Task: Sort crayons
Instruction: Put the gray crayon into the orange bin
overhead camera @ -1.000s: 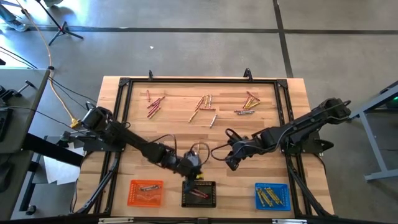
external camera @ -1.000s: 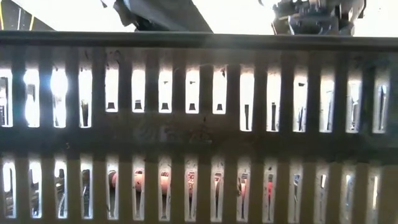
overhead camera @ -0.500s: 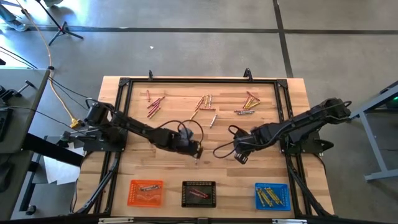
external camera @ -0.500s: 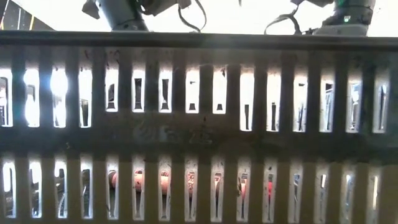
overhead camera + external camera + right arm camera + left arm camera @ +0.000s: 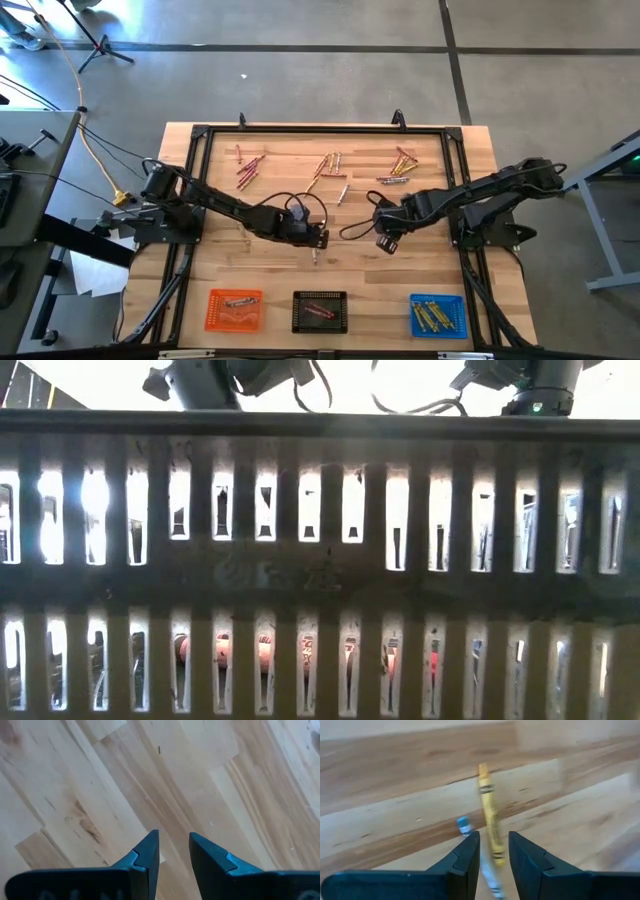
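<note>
The low view was blocked by a slatted tray wall (image 5: 320,575), hiding the tabletop. Near the table's (image 5: 200,270) middle, the left gripper (image 5: 493,854) hovered part open over a yellow crayon (image 5: 489,815), with a second, blue-tipped stick (image 5: 465,826) blurred beside it. The right gripper (image 5: 174,851) hovered nearby, fingers slightly parted, grasping nothing. Loose crayons (image 5: 330,170) lay toward the far edge.

A light wooden table (image 5: 480,150) with a black frame (image 5: 320,130) along its edges stands on a grey concrete floor (image 5: 300,70) crossed by dark seams, with a tripod's legs (image 5: 100,48) and cables (image 5: 70,70) beyond its far-left corner.
</note>
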Controlling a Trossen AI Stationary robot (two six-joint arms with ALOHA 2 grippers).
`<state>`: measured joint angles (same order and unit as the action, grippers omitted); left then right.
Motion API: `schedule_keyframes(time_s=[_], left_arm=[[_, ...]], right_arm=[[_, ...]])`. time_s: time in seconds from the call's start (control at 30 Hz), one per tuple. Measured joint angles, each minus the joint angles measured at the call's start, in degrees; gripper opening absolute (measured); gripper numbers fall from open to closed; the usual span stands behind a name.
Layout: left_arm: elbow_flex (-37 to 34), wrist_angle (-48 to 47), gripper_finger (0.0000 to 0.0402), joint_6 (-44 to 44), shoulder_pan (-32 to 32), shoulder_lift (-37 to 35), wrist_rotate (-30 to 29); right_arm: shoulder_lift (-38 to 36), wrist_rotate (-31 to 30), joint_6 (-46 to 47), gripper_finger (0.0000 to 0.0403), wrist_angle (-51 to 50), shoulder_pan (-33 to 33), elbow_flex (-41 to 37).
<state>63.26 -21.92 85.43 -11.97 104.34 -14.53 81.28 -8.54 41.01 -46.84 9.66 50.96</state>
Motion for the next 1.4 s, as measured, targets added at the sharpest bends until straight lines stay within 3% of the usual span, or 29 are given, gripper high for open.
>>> schedule_keyframes(time_s=[0.37, 0.63, 1.13, 1.4], left_arm=[[0.1, 4.21, 0.0089, 1.51, -0.02, 5.68, 4.8], [0.35, -0.85, 0.0083, 2.54, -0.15, 6.66, 5.65], [0.16, -3.02, 0.0006, 1.14, -0.2, 6.3, 5.89], [-0.65, -5.33, 0.0001, -5.26, -0.21, 1.13, 4.14]], right_arm=[[0.0, 0.02, -1.67, 0.0091, 1.18, -1.82, -0.02], [0.0, 0.11, -2.45, 0.0091, 1.21, -1.82, -0.02], [0.0, 0.48, -2.45, 0.0091, 1.12, -1.8, -0.02], [-0.02, 0.68, -2.26, 0.0091, 0.91, -1.8, -0.02]])
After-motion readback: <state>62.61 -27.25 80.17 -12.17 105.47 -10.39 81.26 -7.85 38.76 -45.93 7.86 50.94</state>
